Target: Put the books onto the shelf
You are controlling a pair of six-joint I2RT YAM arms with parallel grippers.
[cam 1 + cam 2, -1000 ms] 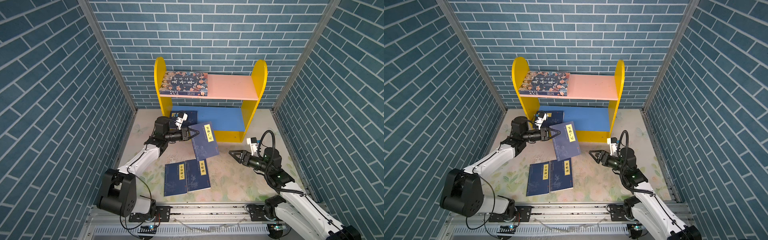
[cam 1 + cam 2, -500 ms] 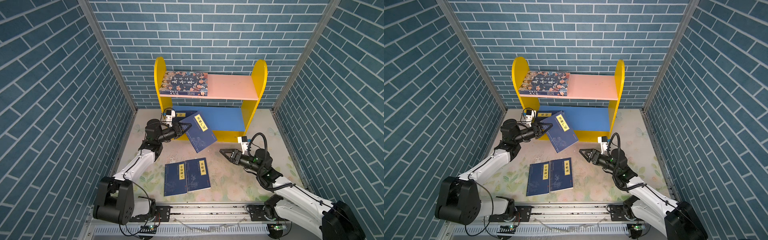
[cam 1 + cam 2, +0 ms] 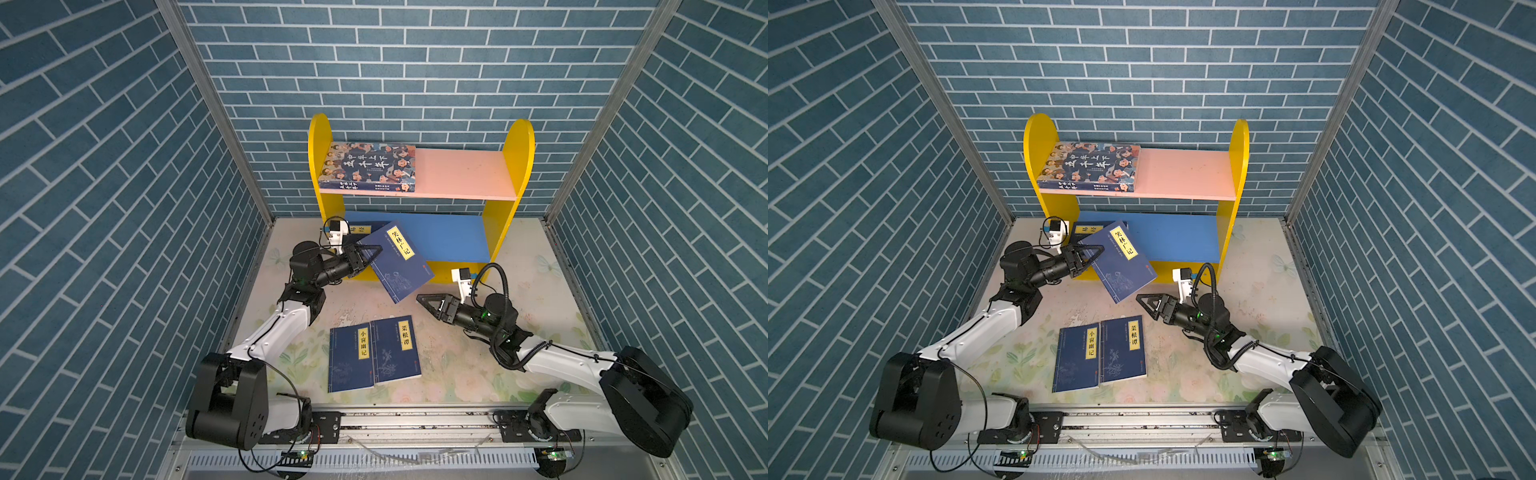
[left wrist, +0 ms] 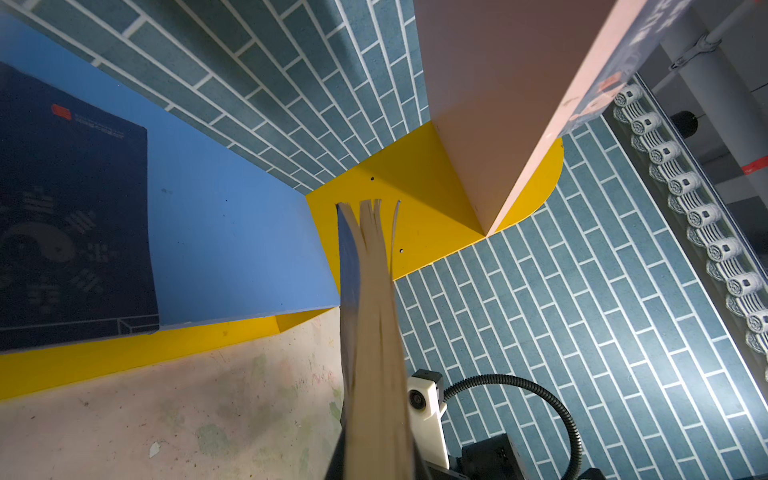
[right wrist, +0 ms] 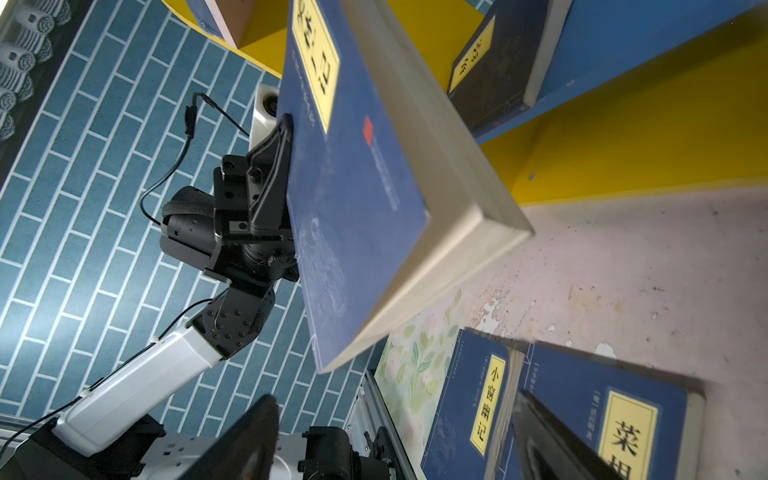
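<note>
Surface [image 3: 457, 374] before the shelf [image 3: 524, 166] holds your last two books [image 3: 395, 349]; two sit shelved, left jaws grip a fifth book [image 3: 399, 266], right jaws wide

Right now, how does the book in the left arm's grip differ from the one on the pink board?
The held navy book hangs tilted in the air, pinched by the left fingers; the cartoon-face book lies flat on the pink board. The held navy book has a dark cover with a yellow label; the cartoon-face book shows many faces. Both show their front covers.
</note>
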